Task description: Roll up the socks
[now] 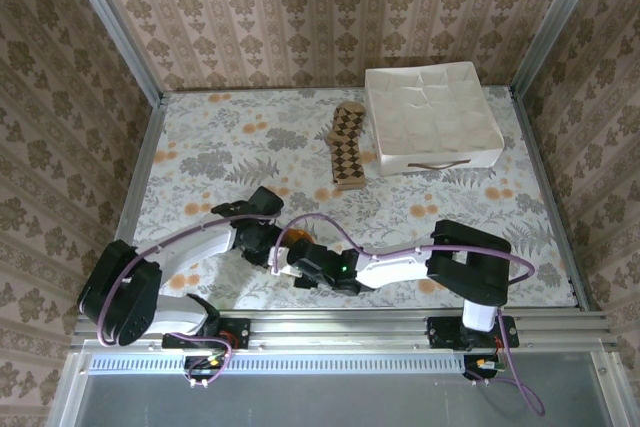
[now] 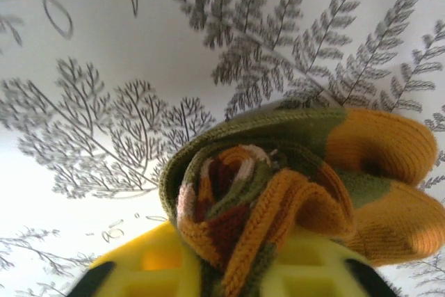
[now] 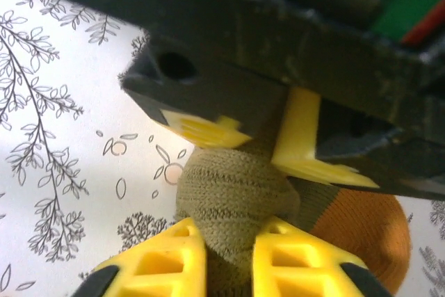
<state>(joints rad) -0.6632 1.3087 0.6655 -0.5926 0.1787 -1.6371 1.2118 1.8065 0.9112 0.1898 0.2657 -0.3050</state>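
**Work surface and enclosure.** The desk (image 1: pixel 200 137) is covered with a white cloth printed with grey ferns and orange blossoms. Brown-and-beige damask wallpaper closes the space at the back and on both sides. Bare aluminium posts stand in the far corners, and an aluminium rail runs along the near edge under the arm bases. A white, creased fabric box (image 1: pixel 432 117) sits at the far right of the desk.

**Task items.**
1. The brown-and-cream argyle sock (image 1: pixel 347 152) lies flat, just beside the left wall of the box; contact cannot be confirmed. Its long axis runs from near to far, roughly parallel to that wall, with the squared end toward the arms.
2. The olive-green sock with orange, cream and red stripes (image 2: pixel 278 172) is wound into a compact bundle at the near centre of the desk (image 1: pixel 297 240), where the two arms meet. In the left wrist view the coiled end of the roll faces the camera and an orange knitted section bulges to the right. In the right wrist view (image 3: pixel 233 193) the olive roll stands between the fingers, with the orange section behind it at lower right.

**Jaws.**
- Right gripper (image 3: pixel 229 262): jaws clamped on the olive roll.
- Left gripper (image 2: pixel 229 269): jaws flank a fold of the same sock. Whether they press on it cannot be told.
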